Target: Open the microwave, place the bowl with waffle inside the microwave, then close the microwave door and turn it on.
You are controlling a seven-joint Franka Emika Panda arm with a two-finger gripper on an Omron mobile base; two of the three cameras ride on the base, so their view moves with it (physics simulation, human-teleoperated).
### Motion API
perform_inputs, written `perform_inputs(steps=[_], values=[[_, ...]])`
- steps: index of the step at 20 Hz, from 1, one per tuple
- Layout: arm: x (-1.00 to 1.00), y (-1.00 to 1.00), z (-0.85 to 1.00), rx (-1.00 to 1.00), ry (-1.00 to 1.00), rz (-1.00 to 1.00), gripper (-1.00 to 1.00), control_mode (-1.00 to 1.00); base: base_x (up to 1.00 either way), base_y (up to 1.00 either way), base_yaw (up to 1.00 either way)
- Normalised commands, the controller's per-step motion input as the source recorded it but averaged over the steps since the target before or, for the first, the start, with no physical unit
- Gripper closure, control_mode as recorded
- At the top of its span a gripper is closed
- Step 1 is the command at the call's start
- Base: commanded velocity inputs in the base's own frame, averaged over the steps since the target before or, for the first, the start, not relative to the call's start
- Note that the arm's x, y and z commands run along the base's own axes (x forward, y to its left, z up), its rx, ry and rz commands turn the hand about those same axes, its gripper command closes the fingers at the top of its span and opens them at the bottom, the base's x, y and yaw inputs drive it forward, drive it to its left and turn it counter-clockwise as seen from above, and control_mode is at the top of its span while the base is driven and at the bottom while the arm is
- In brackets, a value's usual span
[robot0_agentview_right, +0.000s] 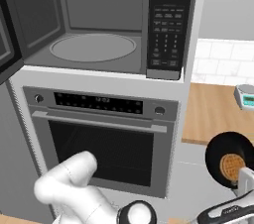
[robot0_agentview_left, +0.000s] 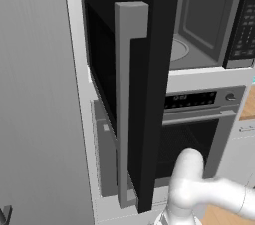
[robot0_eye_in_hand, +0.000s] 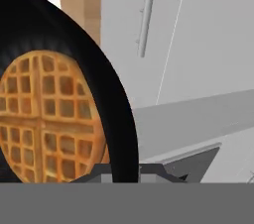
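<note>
Left base view: microwave door fills the centre-left of the frame, swung open edge-on, its tall grey bar handle facing the camera; microwave cavity open behind it at upper right.
Oven: below the microwave at lower right in the left base view, oven with a horizontal handle and a dark window; closed.
Arm: white arm rises at the lower right of that frame.
Right base view: turntable bare at upper left, grey cavity around it; keypad strip to its right.
Bowl position: bowl at the lower right edge of the right base view, below and to the right of the microwave, in front of the grey cupboards under the wooden bench, lifted off any surface as far as I can judge.
Waffle: waffle lies round and flat inside the bowl; in the hand view it sits at left, golden grid clear.
Hand: hand narrow, pinched on the bowl's rim at the bottom centre of the hand view, one finger inside the rim and one outside.
Handling: bowl looks rigid, smooth and light; a rim pinch lets it tip, so keep it level or the loose waffle may slide.
Hold point: the rim is the sensible place, as taken now.
Scale: small kitchen scale on the bench at the right edge.
Writing: the microwave clock and keypad and the oven's panel show marks, too small to read; no brand legible.
</note>
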Motion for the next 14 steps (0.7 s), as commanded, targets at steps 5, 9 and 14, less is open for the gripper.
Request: perform_inputs(steps=[5,9,14], values=[[-1.0,1.0,0.28,-0.22,-0.01,0.0,1.0,-1.0,0.0,0.0,0.0],[-0.89,1.0,0.79,-0.25,0.07,0.03,1.0,-1.0,0.0,0.0,0.0],[-0.2,1.0,0.9,-0.29,0.17,0.16,1.0,-1.0,0.0,0.0,0.0]])
